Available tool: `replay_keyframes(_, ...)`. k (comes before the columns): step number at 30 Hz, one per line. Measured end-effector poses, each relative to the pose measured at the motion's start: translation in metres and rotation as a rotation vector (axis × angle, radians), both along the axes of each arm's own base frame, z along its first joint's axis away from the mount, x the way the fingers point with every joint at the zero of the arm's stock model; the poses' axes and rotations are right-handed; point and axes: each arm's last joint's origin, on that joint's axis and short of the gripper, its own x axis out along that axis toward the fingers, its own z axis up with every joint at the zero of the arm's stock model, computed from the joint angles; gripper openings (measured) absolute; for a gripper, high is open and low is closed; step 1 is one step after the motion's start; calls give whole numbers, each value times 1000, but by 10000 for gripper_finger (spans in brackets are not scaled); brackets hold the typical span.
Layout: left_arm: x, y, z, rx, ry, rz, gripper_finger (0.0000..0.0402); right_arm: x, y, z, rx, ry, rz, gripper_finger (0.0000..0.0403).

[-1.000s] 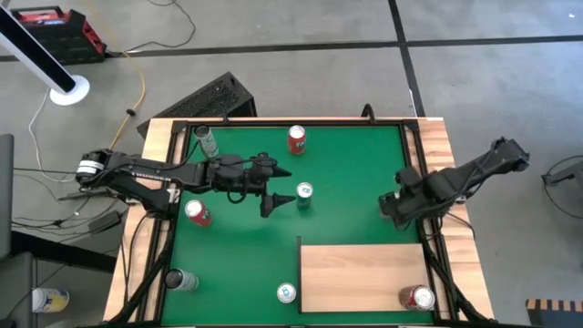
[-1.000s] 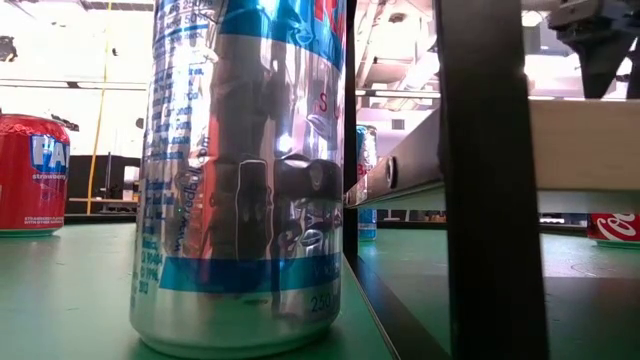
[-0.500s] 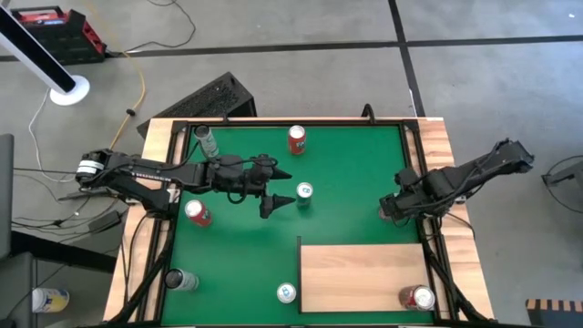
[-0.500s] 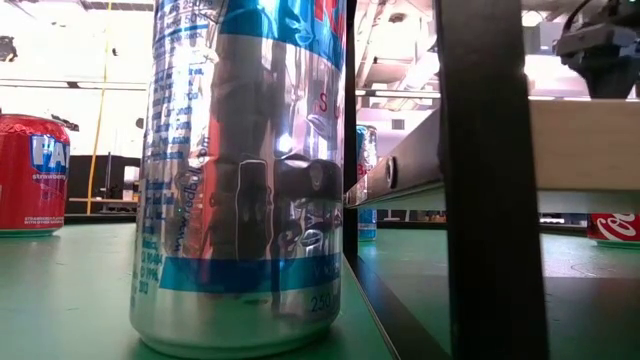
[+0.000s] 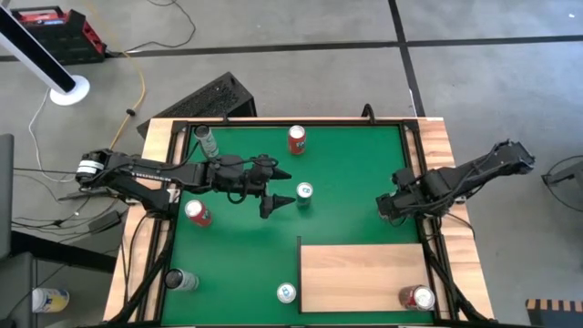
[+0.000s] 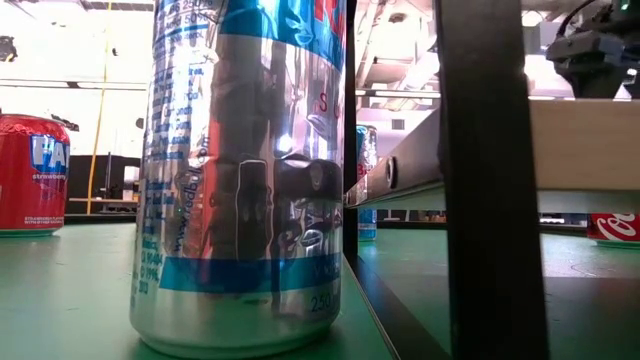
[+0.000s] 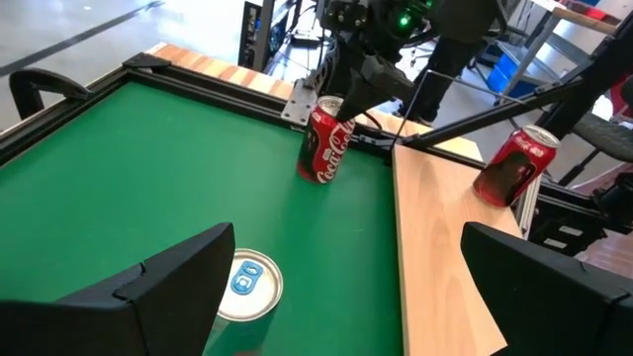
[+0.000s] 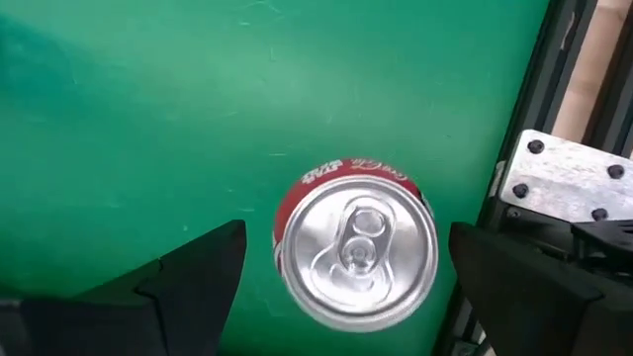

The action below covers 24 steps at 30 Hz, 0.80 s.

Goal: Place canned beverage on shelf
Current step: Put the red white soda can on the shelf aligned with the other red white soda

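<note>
The right tool [image 8: 341, 287] hung released straight above a red can [image 8: 356, 251] near the table's [image 5: 346, 164] right frame. The left tool [image 5: 281, 200], also released, flanked a blue-top can [image 5: 304, 190]. The shelf [image 5: 360, 273] carried another red can [image 5: 419, 297].

From above, the right claw [image 5: 393, 206] covers the red cola can [image 8: 356, 249] standing by the surface's right edge. In the low view a silver can [image 6: 245, 170] fills the foreground, its top cut off, and a black post [image 6: 490, 180] hides much of the shelf [image 6: 585, 130] (small print unreadable).
</note>
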Motion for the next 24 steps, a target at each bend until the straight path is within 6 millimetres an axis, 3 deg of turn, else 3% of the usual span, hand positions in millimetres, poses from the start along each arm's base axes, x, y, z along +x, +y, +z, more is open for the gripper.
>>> replay_keyframes(9,0,0,-2,0,22,0,380,3,-4,-29,55,3,-50,379)
replay_keyframes(20,-1,0,-3,13,28,-2,380,6,-3,-28,74,-10,-62,345)
replay_keyframes(24,-1,0,-3,26,29,-5,380,10,0,-14,96,-41,3,330)
